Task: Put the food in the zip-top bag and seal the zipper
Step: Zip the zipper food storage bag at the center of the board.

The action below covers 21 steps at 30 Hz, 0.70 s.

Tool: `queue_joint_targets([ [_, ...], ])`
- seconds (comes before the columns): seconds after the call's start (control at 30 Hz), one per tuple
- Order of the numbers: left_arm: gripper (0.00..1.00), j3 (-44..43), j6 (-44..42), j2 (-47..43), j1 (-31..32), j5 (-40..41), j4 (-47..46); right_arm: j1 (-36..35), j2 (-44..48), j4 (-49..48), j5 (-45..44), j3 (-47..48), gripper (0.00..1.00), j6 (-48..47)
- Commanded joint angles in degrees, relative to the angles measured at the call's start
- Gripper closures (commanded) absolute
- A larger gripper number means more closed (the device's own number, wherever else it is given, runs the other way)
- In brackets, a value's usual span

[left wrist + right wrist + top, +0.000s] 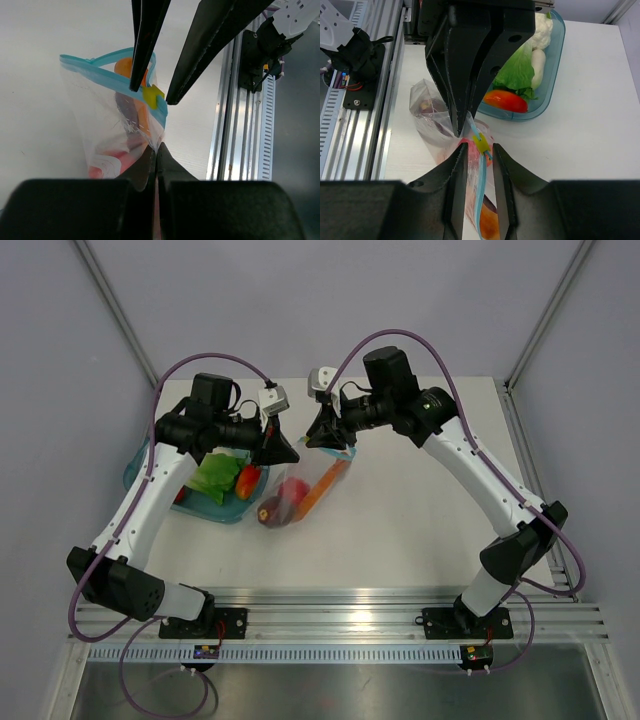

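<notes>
Left wrist view, nearest first: left gripper (157,150) clamped on the corner of the zip-top bag (107,125), film pinched just under the zipper (95,71). Beyond it, yellow slider (152,95) sits between the parted jaws of the right gripper (152,96); contact unclear. Food sits inside the bag, carrot (122,67) up at the gaping mouth. Risks: jaws close off-centre and skid off the slider; drag pulls film from the left pinch; carrot blocks the track.

The clear zip-top bag (100,125) has a teal zipper (100,75) and yellow slider (152,95).
</notes>
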<state>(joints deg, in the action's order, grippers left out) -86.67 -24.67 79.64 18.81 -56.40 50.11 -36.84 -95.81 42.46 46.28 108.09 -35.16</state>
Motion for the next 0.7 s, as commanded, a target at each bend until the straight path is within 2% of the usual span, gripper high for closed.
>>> queue_joint_targets([
  [0.0, 1.0, -3.2, -1.4, 0.0, 0.1, -2.8, -1.3, 0.4, -0.4, 0.0, 2.1, 2.3, 0.67, 0.3],
  [0.2, 1.0, -3.6, -1.9, 0.3, 0.1, -2.9, -0.8, 0.4, -0.7, 0.1, 2.6, 2.5, 0.72, 0.4],
  [0.4, 1.0, -3.7, -1.9, 0.5, 0.1, -3.0, -0.6, 0.4, -0.7, 0.0, 3.2, 2.7, 0.71, 0.9],
  [0.57, 1.0, -3.6, -1.8, 0.6, 0.1, -2.7, -0.7, 0.4, -0.7, 0.1, 3.9, 2.6, 0.87, 1.0],
  [0.6, 1.0, -3.5, -1.7, 0.5, 0.1, -2.8, -0.8, 0.5, -0.5, 0.2, 3.9, 2.6, 0.95, 1.0],
  [0.63, 1.0, -3.5, -1.6, 0.7, 0.1, -2.7, -0.9, 0.4, -0.4, 0.1, 3.8, 2.5, 0.99, 1.1],
  [0.67, 1.0, -3.4, -1.6, 0.7, 0.1, -2.7, -1.0, 0.4, -0.5, 0.1, 3.8, 2.5, 1.0, 1.2],
])
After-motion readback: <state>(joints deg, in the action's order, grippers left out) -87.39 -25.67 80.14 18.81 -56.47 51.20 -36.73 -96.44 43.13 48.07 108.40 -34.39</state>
